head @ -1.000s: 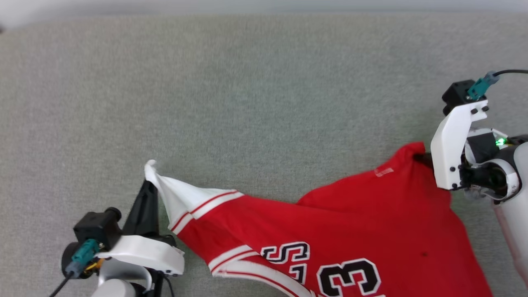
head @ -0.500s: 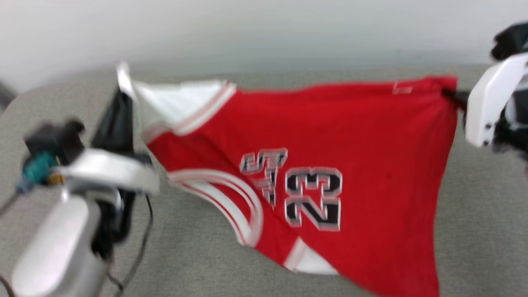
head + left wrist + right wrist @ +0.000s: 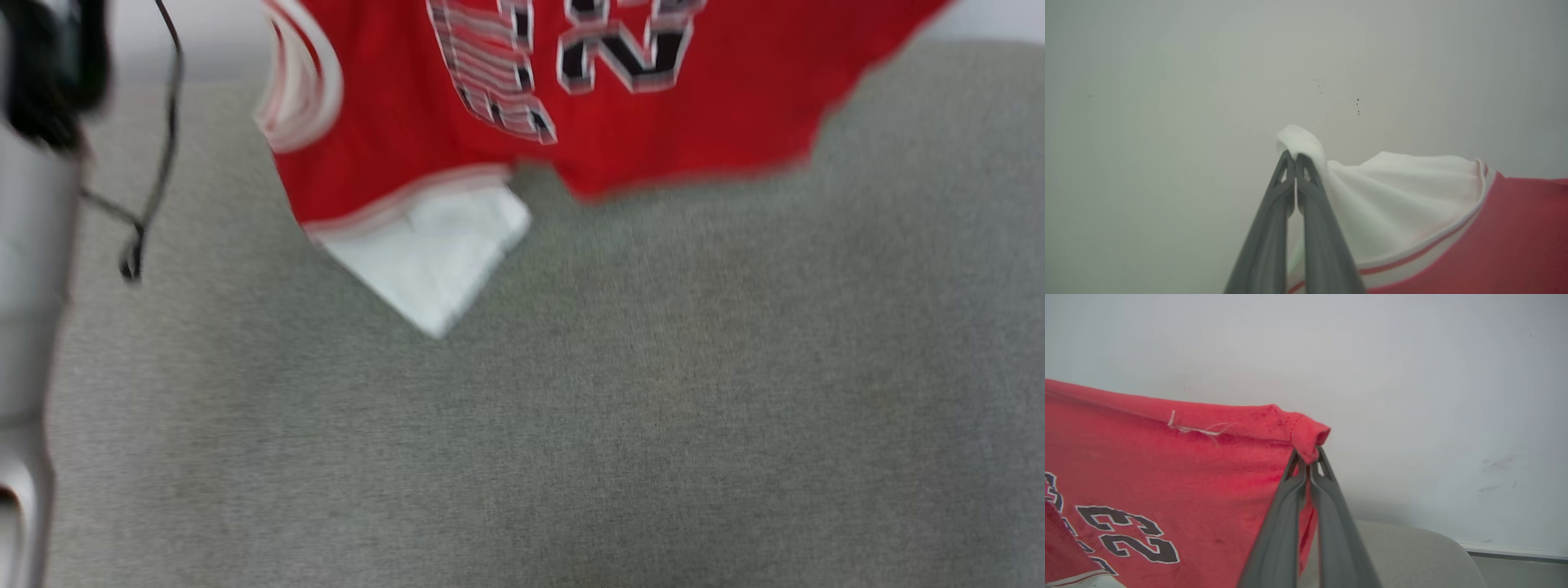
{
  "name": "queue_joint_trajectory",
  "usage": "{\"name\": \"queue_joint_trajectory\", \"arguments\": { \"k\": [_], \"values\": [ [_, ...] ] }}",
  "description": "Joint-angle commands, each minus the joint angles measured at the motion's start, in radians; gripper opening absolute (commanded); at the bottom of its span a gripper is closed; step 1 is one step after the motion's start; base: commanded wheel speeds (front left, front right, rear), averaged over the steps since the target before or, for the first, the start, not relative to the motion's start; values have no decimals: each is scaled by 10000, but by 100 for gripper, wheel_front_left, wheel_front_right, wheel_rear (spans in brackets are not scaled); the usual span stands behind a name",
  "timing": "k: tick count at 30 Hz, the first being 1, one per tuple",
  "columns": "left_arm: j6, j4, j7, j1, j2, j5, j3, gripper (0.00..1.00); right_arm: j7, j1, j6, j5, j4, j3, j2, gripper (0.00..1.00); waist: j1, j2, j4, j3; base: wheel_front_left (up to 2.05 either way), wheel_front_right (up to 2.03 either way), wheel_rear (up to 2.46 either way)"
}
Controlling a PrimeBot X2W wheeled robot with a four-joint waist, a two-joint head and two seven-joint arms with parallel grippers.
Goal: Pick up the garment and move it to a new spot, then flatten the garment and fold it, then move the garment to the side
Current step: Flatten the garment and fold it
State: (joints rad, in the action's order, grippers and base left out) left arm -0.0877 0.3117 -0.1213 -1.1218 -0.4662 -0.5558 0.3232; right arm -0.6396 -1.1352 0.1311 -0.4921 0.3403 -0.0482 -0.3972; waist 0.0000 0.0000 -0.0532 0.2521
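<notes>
The garment (image 3: pixel 392 139), a red jersey with white sleeves and a black-and-white number print, hangs in the air above the grey cloth surface (image 3: pixel 571 425). Its lower edge and one white sleeve (image 3: pixel 433 261) dangle at the top of the head view. My left gripper (image 3: pixel 1294 157) is shut on the tip of the other white sleeve (image 3: pixel 1392 196). My right gripper (image 3: pixel 1308 455) is shut on a red corner of the garment (image 3: pixel 1167 465), which spreads to its left with the number showing. My pale left forearm (image 3: pixel 24 327) stands at the head view's left edge.
A pale wall (image 3: pixel 1412 375) rises behind the surface. The grey surface has a rounded corner (image 3: pixel 1433 547) near the wall, with floor beyond it. A dark cable (image 3: pixel 143 204) hangs by my left arm.
Both grippers have lifted the garment off the surface and raised it high. It now hangs stretched between them. The head view has shifted too, and both grippers have left it.
</notes>
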Motion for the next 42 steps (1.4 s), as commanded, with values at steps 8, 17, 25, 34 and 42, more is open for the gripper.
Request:
{"name": "queue_joint_trajectory", "arguments": {
  "k": [8,17,25,34,42],
  "values": [
    [295,1312,383,-4007,-407,858,156,0,1478,-2829,-9,205,584,287,292,0,0,0,-770,2673,0,0,0],
    [443,1824,856,-6585,-475,1552,540,0,3478,-4826,-9,-104,1745,17,439,0,0,0,-1126,4534,0,0,0],
    [148,2009,797,-6511,-474,1459,463,0,4650,-5816,-9,-857,2978,-1098,122,0,0,0,-1127,5396,0,0,0],
    [15,2192,492,-5671,-412,990,220,0,4992,-6072,-9,-1885,3984,-2690,-189,0,0,0,-943,5567,0,0,0],
    [297,2315,-577,-3204,-188,-15,-222,0,5339,-4396,-9,-2866,3886,-4845,-740,0,0,0,-574,4488,0,0,0]
  ]
}}
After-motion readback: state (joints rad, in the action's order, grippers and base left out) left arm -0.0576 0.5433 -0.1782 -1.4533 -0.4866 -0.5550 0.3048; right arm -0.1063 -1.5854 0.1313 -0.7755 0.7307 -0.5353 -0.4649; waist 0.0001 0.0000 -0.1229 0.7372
